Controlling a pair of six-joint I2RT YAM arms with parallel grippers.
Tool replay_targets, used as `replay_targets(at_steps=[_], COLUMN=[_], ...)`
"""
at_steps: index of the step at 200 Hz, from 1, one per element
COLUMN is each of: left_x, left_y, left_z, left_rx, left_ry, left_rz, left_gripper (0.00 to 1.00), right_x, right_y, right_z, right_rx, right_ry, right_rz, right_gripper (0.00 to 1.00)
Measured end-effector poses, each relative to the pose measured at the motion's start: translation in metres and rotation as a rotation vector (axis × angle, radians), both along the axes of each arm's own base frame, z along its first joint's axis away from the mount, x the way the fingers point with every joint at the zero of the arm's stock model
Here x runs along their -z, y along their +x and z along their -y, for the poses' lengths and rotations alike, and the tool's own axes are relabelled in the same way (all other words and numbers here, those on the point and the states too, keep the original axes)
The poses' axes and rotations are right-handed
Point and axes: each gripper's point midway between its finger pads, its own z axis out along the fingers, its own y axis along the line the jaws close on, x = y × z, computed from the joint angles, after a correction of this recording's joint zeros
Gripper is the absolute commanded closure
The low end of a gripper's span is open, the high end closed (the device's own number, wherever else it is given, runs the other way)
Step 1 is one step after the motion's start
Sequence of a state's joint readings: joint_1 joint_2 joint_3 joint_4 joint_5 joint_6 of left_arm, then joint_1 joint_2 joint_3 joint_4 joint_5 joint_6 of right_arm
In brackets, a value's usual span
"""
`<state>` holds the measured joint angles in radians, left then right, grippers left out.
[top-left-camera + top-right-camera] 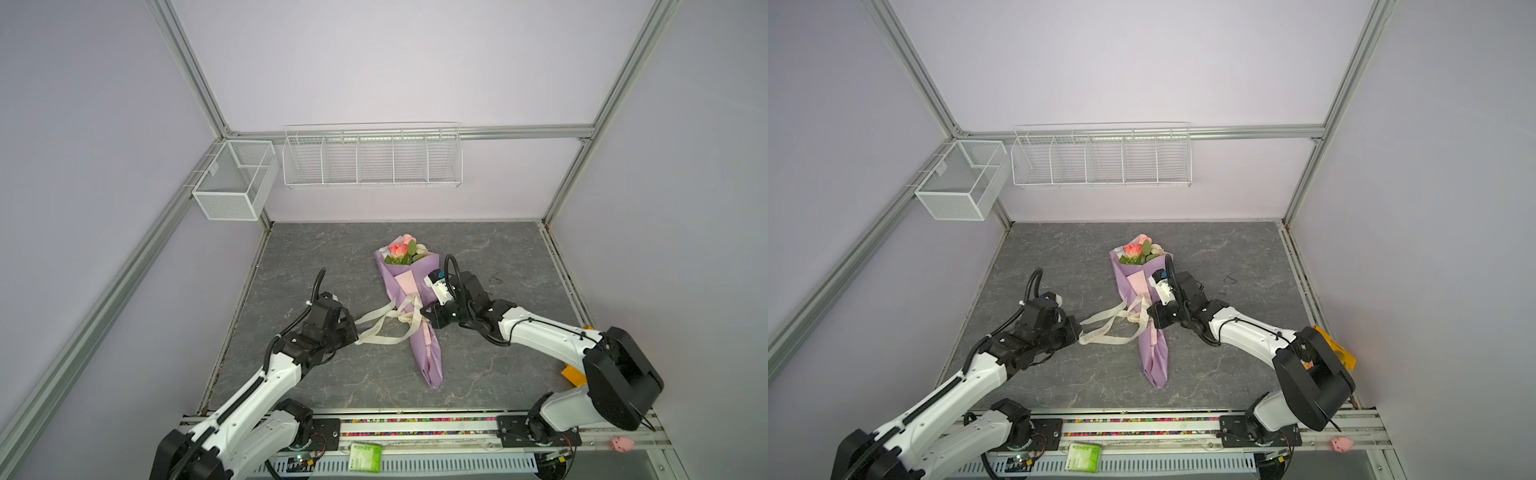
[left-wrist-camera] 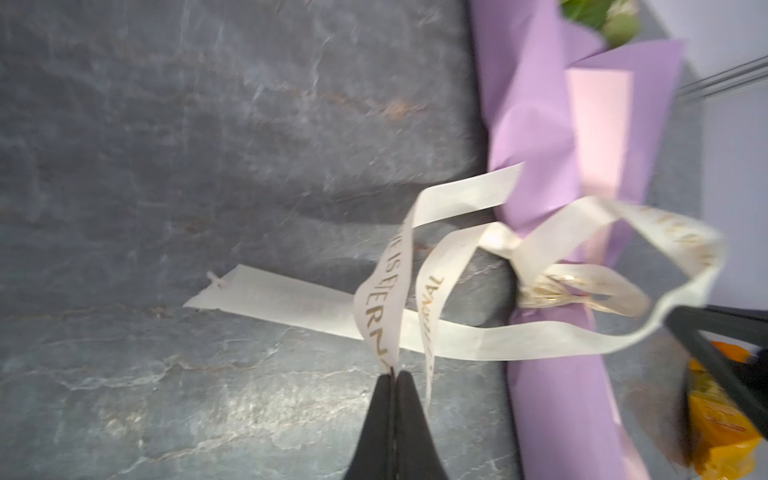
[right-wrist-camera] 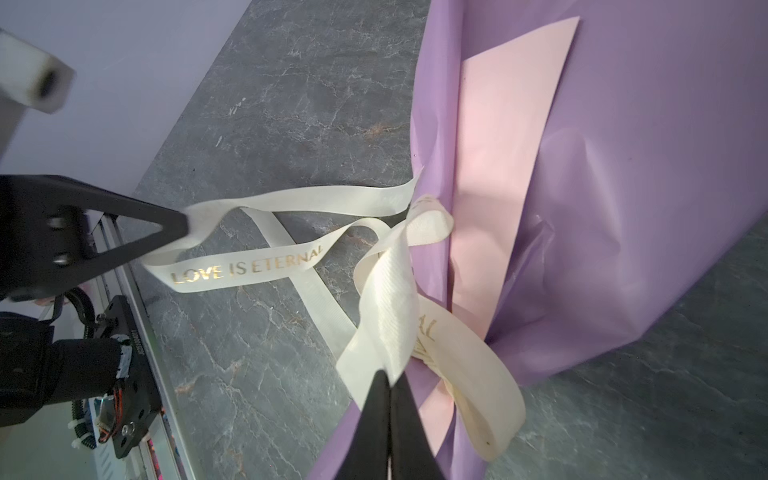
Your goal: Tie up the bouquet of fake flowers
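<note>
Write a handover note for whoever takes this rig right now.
Left gripper: shut on a loop of the cream ribbon, to the left of the lilac paper.
Right gripper: shut on a second loop at the paper's waist.
Bouquet lies wrapped in the paper between the grippers, blooms at the far end.
Done: ribbon round the waist, loosely knotted.
To do: probably pull the loops apart to tighten the bow.

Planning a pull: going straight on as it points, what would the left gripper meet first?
The ribbon the left gripper pinches; its strands cross right ahead. Beyond, probably the bouquet's wrap, depth unclear.
</note>
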<state>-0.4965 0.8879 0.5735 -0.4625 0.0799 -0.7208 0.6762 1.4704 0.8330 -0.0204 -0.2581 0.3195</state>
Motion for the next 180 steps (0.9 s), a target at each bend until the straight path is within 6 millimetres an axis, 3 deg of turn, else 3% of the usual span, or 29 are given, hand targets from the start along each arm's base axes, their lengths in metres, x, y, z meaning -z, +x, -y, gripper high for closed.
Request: replay_targets(at_steps=[23, 51, 78, 105, 147, 180], left_x=[-0.045, -0.104, -0.133, -0.135, -0.116, -0.107], left_y=[0.0, -0.012, -0.019, -0.043, -0.064, -0.077], left_z=[0.01, 0.047, 0.08, 0.129, 0.202, 0.246], left_rx=[0.053, 0.222, 0.359, 0.571, 0.829, 0.97], left_ry=[-0.004, 0.027, 0.077, 0.146, 0.238, 0.226], left_rz=[0.133, 0.313, 0.419, 0.488, 0.496, 0.481], left_gripper=[1.0, 1.0, 1.0, 1.0, 0.98, 0.96], right_x=[-0.001, -0.006, -0.009, -0.014, -0.016, -0.018], right_y=[0.002, 0.005, 0.008, 0.015, 0.015, 0.014], right_z=[0.001, 0.0, 0.001, 0.004, 0.005, 0.005], right_rx=[0.016, 0.033, 0.055, 0.088, 0.101, 0.097], right_ry=[-0.002, 0.005, 0.007, 0.029, 0.06, 0.089], right_rz=[-0.003, -0.005, -0.018, -0.028, -0.07, -0.101], right_gripper=[0.93, 0.93, 0.93, 0.93, 0.93, 0.93])
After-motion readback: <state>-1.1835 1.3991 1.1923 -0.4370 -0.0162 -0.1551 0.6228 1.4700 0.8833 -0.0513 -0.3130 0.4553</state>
